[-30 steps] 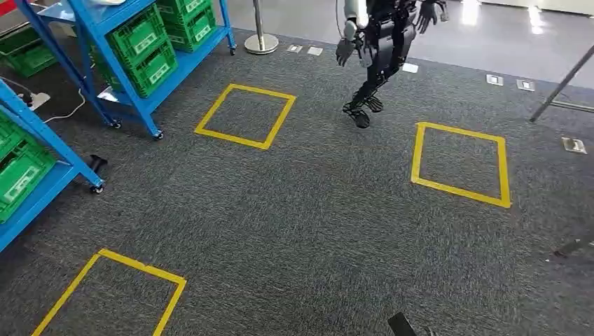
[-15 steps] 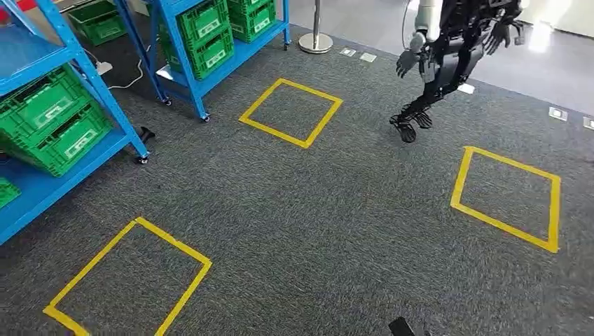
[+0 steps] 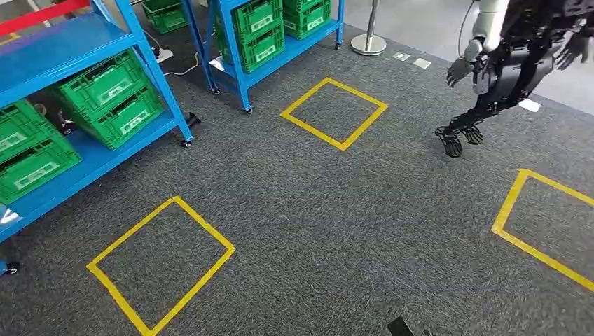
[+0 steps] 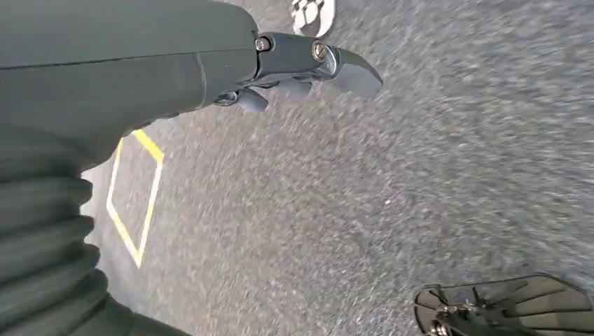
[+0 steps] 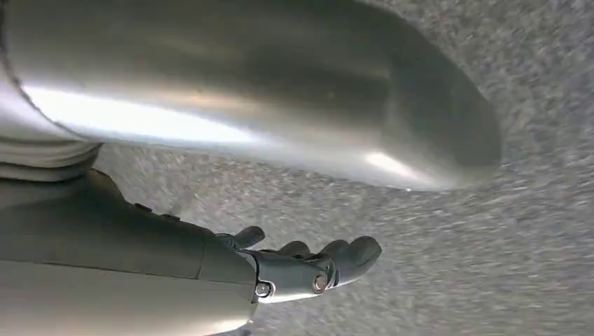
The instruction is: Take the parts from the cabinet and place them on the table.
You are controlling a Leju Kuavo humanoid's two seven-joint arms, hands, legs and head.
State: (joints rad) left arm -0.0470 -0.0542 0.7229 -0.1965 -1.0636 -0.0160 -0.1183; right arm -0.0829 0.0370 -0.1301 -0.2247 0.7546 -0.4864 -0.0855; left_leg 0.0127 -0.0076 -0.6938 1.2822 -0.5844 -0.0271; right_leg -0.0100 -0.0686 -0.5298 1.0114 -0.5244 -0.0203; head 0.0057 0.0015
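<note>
fingers (image 4: 350, 68) seemingly empty over carpet (image 3: 336, 210)

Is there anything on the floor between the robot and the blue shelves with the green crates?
Nothing visible stands in the way. Between the camera and the blue shelves holding the green crates lies grey carpet with flat yellow tape squares. Another robot stands far off to the right. Both the left hand and right hand hang empty.
</note>
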